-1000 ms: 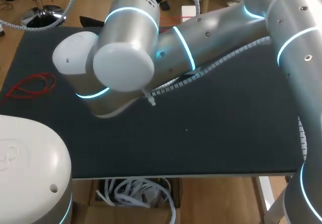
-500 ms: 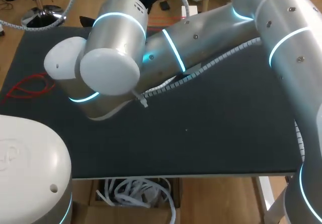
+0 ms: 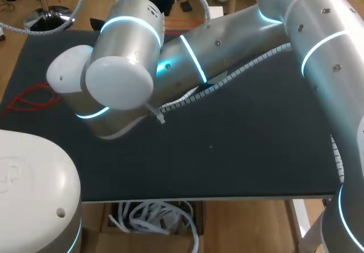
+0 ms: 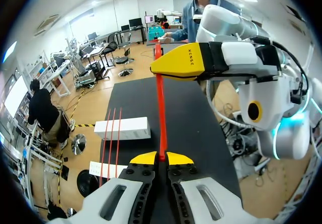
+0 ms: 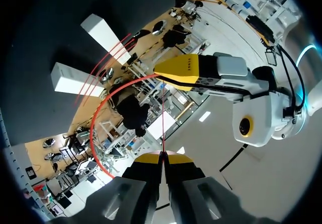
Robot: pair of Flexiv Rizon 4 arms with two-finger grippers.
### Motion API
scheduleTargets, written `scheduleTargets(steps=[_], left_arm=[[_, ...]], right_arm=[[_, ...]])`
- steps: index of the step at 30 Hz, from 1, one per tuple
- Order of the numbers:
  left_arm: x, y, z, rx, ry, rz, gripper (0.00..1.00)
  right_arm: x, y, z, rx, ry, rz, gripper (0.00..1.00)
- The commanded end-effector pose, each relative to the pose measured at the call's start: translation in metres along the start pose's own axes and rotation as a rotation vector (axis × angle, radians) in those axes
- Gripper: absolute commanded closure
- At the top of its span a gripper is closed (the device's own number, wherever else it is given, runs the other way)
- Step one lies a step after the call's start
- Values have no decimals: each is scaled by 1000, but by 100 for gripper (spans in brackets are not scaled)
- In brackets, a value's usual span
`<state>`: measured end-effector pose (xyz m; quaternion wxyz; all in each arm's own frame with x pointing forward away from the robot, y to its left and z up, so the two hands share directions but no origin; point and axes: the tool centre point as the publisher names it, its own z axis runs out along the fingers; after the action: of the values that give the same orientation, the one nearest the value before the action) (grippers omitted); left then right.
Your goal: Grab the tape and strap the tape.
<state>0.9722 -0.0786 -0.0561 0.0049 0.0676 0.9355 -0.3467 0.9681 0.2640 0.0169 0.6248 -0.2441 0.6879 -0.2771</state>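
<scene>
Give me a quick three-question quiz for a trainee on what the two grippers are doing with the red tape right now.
1. True or false: the left gripper is open and holds nothing.
2. Multiple choice: in the left wrist view, what grips the far end of the red tape? A) a person's hand B) the right gripper C) nothing
3. Fill in: in that view, the tape runs between the two grippers in a ___ line.
Key: 1 false, it is shut on the tape; 2 B; 3 straight.
</scene>
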Motion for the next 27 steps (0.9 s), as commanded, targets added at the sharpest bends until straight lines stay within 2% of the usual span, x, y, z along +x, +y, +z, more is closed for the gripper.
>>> scheduleTargets(steps=[1,27], left_arm=[[0,0,0,-2,1,-1,100],[0,0,0,-2,1,-1,100]], right_arm=[[-1,2,3,5,2,-6,100],[-2,17,4,-30,3,-25,100]])
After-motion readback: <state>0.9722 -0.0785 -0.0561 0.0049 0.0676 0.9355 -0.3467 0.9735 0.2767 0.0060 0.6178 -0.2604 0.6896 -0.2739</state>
